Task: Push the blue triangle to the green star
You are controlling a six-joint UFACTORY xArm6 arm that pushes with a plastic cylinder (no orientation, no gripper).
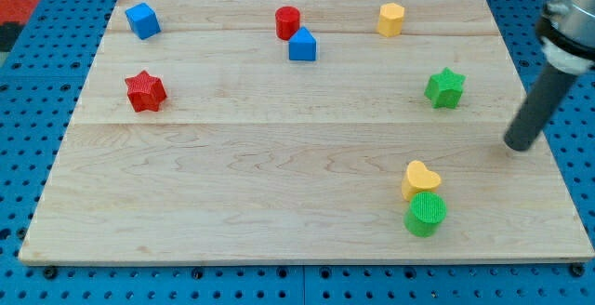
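Blue triangle (302,45), touching red cylinder (287,22)

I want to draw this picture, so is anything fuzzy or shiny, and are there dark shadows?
In the camera view, the blocks look sharp: the green star and the blue triangle have crisp edges. The rod's shiny upper part at the view's right is somewhat blurred, while my tip is clearer. The light is soft and even, the wooden board shows no strong glare, and shadows are only faint.
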